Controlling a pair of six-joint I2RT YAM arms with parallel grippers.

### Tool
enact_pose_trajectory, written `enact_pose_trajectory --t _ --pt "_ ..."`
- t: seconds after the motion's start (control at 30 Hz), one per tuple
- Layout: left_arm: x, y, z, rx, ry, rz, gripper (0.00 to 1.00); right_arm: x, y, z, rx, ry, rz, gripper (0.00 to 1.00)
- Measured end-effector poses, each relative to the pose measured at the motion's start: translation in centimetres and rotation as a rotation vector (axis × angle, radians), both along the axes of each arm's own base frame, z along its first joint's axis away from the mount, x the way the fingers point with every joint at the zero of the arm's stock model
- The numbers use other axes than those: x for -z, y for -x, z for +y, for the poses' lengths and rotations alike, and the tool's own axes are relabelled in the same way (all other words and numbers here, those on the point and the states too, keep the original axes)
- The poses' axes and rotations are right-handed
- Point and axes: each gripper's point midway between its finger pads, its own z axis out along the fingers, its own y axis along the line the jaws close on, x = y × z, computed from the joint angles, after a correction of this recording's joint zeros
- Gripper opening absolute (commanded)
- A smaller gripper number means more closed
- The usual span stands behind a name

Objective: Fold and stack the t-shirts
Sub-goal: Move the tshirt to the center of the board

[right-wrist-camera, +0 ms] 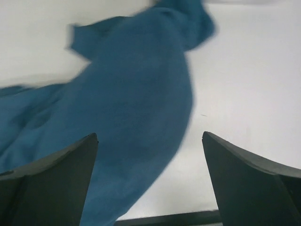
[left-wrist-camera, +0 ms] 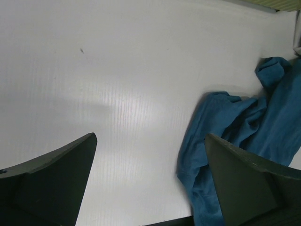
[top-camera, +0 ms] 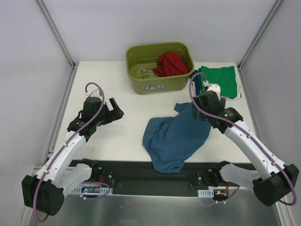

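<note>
The left gripper [left-wrist-camera: 150, 135] hangs with its dark, wedge-shaped jaws spread wide over the bare white surface [top-camera: 108, 141], to the near left of the olive plastic tub [top-camera: 160, 85], holding nothing. The right gripper [right-wrist-camera: 150, 136] has its jaws just as wide and empty, above the teal-blue t-shirt [top-camera: 175, 137]. That soft tee lies rumpled and creased on the near side of the tub, the bright green t-shirt [top-camera: 220, 80] lies flat and squared just right of the tub, and the red t-shirt [top-camera: 170, 63] sits bunched inside it.
</note>
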Motion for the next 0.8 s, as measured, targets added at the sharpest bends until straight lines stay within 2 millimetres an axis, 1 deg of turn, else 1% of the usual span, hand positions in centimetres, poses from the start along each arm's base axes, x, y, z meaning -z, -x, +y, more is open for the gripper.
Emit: enact_pose_trajectory --t 0.03,0.1,0.17,0.2,0.23,0.3,0.37,0.4,0.47,0.53,0.67,0.8 --pt "0.6 0.1 0.0 -0.005 0.001 0.016 0.99 -0.5 0.1 1.6 -0.059 -0.008 -0.010 0.97" --pt "2.4 0.8 0.2 -0.013 -0.004 0.066 0.99 -1.4 0.8 6.5 -0.235 -0.052 -0.023 0.97" --pt "3.8 1.4 0.3 -0.020 -0.009 0.106 0.99 -1.2 1.8 11.3 -0.395 -0.102 -0.002 0.97" --pt "4.5 1.7 0.4 -0.027 -0.010 0.126 0.99 -0.6 2.5 13.7 -0.473 -0.118 0.023 0.97" --pt "5.0 2.0 0.5 -0.030 -0.012 0.141 0.99 0.1 3.0 15.4 -0.525 -0.120 0.051 0.97" --pt "6.1 2.6 0.9 -0.050 -0.023 0.169 0.99 2.4 4.4 19.4 -0.636 -0.109 0.128 0.98" --pt "6.9 2.9 1.3 -0.074 -0.031 0.191 0.99 4.8 5.7 22.6 -0.711 -0.094 0.202 0.99" --pt "7.1 3.1 1.5 -0.084 -0.036 0.199 0.99 6.2 6.6 24.6 -0.748 -0.097 0.247 0.97" --pt "7.7 3.3 2.0 -0.116 -0.043 0.205 0.99 8.3 7.5 26.6 -0.771 -0.092 0.310 0.95" --pt "8.3 3.9 2.6 -0.151 -0.050 0.219 0.99 10.1 7.5 27.9 -0.745 -0.087 0.358 0.94" --pt "8.8 4.7 3.2 -0.190 -0.048 0.224 0.99 12.7 7.0 28.9 -0.666 -0.086 0.404 0.87" --pt "8.5 5.0 3.3 -0.210 -0.032 0.205 0.99 14.9 7.0 29.3 -0.618 -0.075 0.442 0.82"
